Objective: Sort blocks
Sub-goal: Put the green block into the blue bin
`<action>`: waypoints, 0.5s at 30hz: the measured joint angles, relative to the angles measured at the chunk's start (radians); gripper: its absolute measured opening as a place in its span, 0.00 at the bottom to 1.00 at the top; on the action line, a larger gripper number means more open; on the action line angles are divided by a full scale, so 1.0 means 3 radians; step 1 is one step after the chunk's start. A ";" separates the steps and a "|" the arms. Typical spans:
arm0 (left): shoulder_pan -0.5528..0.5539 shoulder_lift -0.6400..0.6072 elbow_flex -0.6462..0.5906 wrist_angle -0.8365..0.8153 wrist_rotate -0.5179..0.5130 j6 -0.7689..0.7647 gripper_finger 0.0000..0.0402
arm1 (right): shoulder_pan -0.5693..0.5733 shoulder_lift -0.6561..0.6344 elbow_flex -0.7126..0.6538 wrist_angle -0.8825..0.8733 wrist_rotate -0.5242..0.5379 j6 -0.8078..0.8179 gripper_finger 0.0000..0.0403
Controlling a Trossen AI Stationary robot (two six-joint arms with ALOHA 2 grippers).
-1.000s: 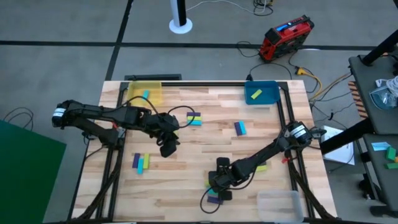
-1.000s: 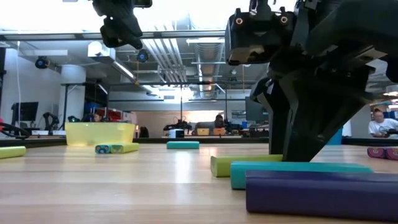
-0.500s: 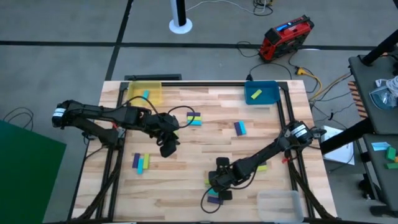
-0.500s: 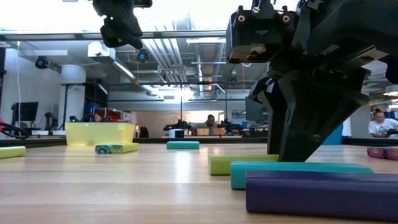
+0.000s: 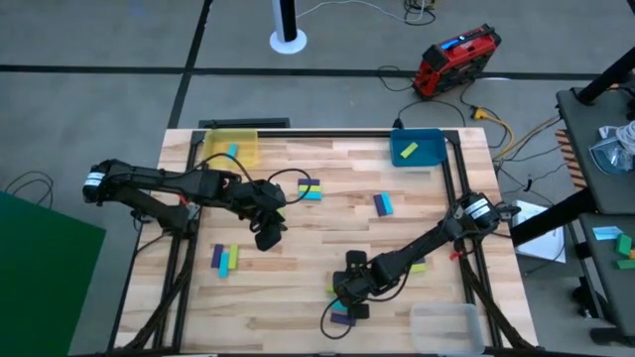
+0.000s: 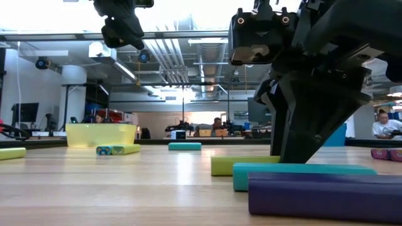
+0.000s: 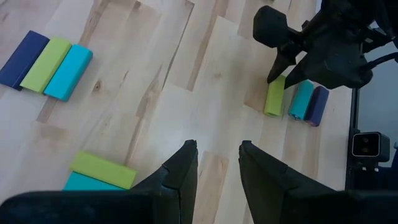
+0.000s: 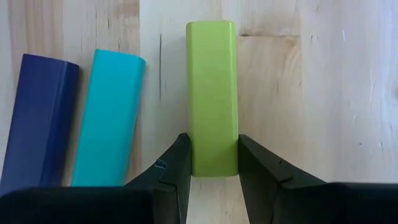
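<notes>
Your right gripper (image 8: 211,167) is closing both fingers around the yellow-green block (image 8: 212,93) near the table's front edge; a skewed squeeze risks nudging the adjacent cyan block (image 8: 109,118).

1. In the low view, the yellow-green block (image 6: 244,165) between the fingers of the right gripper (image 6: 295,154) has slid a little to the left on the table; its left end is now about as far from the gripper as one second ago.
2. The right gripper has shifted slightly between the earlier low views and now.
</notes>
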 joint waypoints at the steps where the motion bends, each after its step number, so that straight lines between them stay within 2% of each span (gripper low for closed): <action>1: -0.0001 0.0000 0.0000 0.0000 0.0000 0.0001 0.24 | 0.0000 -0.0002 0.0000 0.0000 0.0001 0.0024 0.24; 7: 0.0000 -0.0004 0.0000 0.0000 0.0000 0.0001 0.24 | -0.0006 -0.0066 -0.0009 -0.0036 -0.0001 0.0225 0.24; 15: -0.0001 -0.0030 0.0054 -0.0001 -0.0168 0.0014 0.24 | -0.0185 -0.0384 -0.0013 -0.0232 -0.0113 0.0931 0.24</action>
